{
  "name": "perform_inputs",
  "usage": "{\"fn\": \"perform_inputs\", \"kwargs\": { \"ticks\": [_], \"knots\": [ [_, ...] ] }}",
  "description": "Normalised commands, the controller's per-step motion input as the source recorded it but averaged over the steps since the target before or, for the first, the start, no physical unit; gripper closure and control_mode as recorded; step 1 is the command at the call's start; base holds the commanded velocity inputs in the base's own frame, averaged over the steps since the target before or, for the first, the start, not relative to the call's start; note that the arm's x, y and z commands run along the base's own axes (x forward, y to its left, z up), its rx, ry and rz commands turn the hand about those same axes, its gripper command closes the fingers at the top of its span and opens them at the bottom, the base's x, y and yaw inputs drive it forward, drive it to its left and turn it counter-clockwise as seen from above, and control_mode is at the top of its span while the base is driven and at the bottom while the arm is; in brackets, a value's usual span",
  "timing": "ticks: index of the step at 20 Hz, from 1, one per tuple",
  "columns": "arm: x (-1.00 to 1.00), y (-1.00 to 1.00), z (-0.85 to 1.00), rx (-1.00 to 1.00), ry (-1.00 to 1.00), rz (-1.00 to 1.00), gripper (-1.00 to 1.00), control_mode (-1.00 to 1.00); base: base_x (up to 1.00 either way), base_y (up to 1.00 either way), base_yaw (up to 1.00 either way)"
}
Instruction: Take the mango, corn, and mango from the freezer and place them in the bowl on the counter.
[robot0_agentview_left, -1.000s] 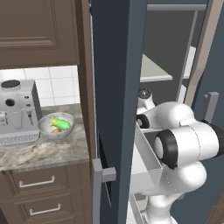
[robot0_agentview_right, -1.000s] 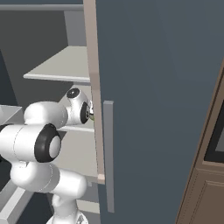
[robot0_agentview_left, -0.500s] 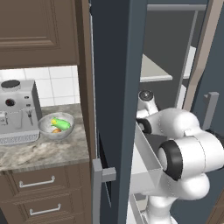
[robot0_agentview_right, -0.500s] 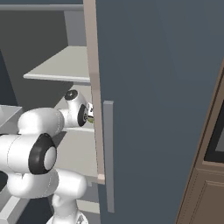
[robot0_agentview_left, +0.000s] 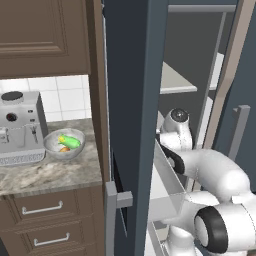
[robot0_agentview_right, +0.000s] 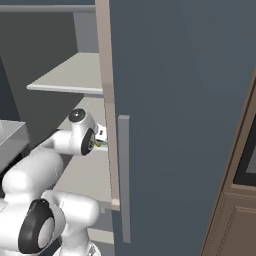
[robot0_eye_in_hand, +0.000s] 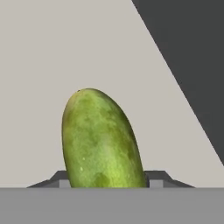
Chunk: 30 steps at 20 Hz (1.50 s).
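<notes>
On the far left, one grey coffee machine (robot0_agentview_left: 19, 127) stands on the counter (robot0_agentview_left: 50, 175), a marbled stone top over two dark brown drawers with silver handles. Just to its right sits one round speckled bowl (robot0_agentview_left: 63, 145). Inside the bowl lie a green piece and a smaller orange-yellow piece; what they are cannot be told for sure.

Further right stands the freezer (robot0_agentview_left: 132, 75), tall and dark blue-grey, its door open, with one grey bar handle seen on each of two door edges. The white arm reaches inside, above a pale grey shelf (robot0_agentview_right: 70, 75) and a pale drawer.

In the hand view, one green mango (robot0_eye_in_hand: 103, 142) lies on the pale freezer shelf, tilted slightly, right in front of the gripper (robot0_eye_in_hand: 107, 179). Its two dark fingertips (robot0_eye_in_hand: 59, 177) show on either side of the fruit's lower end, spread about as wide as the mango. Whether they touch it cannot be told.
</notes>
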Motion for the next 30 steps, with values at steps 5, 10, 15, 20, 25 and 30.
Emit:
{"fn": "perform_inputs", "kwargs": {
  "ticks": [5, 10, 15, 20, 25, 30],
  "knots": [
    [-0.48, 0.06, 0.53, 0.02, 0.0, 0.04, 1.0, -1.0, 0.0, 0.0, 0.0],
    [-0.58, 0.0, 0.56, 0.0, 0.0, 0.01, 1.0, -1.0, 0.0, 0.0, 0.0],
    [-0.71, 0.0, 0.51, 0.0, 0.0, 0.04, 1.0, -1.0, 0.0, 0.0, 0.0],
    [-0.98, 0.01, 0.46, 0.0, 0.0, 0.03, 1.0, -1.0, 0.0, 0.0, 0.0],
    [-0.85, 0.0, 0.73, 0.0, 0.04, 0.01, 1.0, -1.0, 0.0, 0.0, 0.0],
    [-0.77, -0.15, 0.6, 0.0, 0.0, 0.0, 1.0, -1.0, 0.0, 0.0, 0.0]
  ]
}}
